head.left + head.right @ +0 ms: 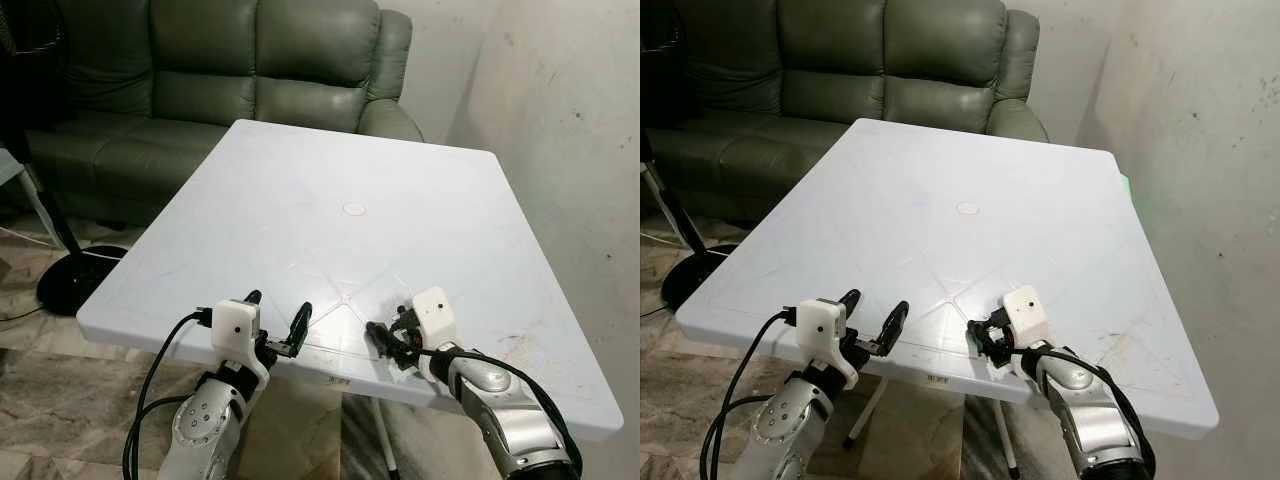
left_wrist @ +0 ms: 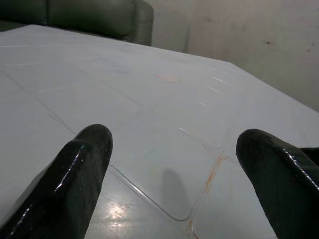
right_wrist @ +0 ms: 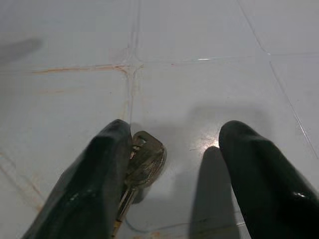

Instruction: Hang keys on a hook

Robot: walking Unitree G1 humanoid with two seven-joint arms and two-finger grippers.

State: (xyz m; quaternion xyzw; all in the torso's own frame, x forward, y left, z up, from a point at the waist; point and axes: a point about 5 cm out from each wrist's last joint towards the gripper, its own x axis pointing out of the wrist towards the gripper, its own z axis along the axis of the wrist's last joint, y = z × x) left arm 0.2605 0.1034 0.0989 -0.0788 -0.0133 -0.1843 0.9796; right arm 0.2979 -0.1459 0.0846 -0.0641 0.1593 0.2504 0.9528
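Note:
A brass key [image 3: 145, 161] lies flat on the white table [image 1: 350, 170], with more of the bunch hidden under it. It rests against the inner side of one finger [image 3: 99, 169] of my right gripper [image 3: 177, 129], which is open, its other finger well apart. That gripper [image 1: 388, 330] sits low on the table near the front edge, right of centre. My left gripper [image 1: 280, 303] is open with nothing between its fingers, just above the front edge, left of centre.
A grey-green sofa [image 1: 230, 70] stands behind the table. A black fan base [image 1: 75, 275] rests on the floor at the left. A stained wall [image 1: 570, 130] runs close along the table's right side. A small round mark [image 1: 354, 209] sits mid-table.

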